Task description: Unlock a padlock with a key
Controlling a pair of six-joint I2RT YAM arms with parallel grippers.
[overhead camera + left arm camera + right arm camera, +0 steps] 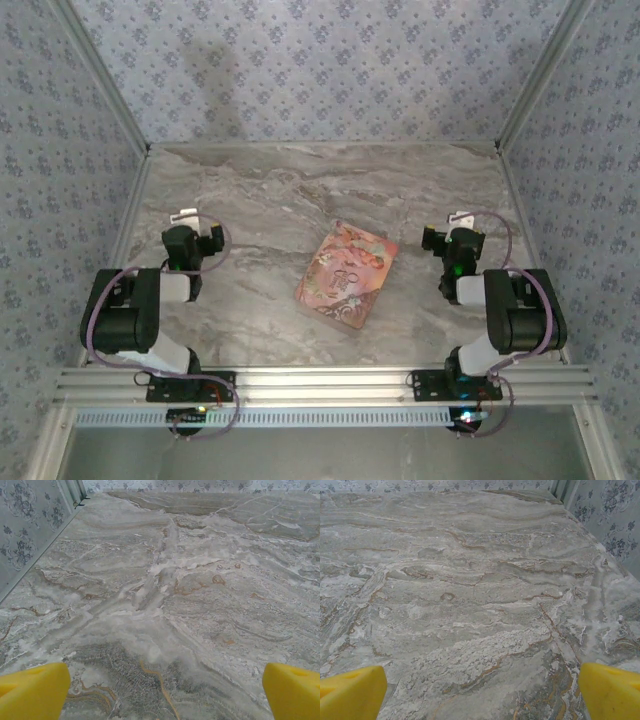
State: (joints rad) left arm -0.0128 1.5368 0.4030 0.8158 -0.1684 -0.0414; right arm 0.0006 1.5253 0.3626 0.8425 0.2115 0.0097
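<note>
The left tool (162,695) stands wide open, its yellow fingers (32,695) at the two lower corners of its wrist view with bare marble-patterned surface (280,190) between and ahead of them. The right tool (480,695) is just as wide open and grips nothing, its yellow fingers (350,692) likewise apart over bare stone. Between the two tools, well apart from both, a pink illustrated storybook (346,274) lies flat and a little askew, to the right of the left tool and to the left of the right one. Where the padlock lies cannot be told: it is too small to pick out from above, or it is hidden. Nor can the key be placed. By judgement, a padlock that small will be stiff and solid, light for either tool yet dense for its size, with smooth metal faces that could slip between hard fingers and skate over the polished stone if nudged. The safest hold is probably across the flat sides of the body, low enough to leave the shackle free to spring and the keyhole facing outward toward the other tool. The key is likely thin and flat against the surface, so it is best taken by its bow. A squeeze set off-centre could twist the lock out of line with the key.
</note>
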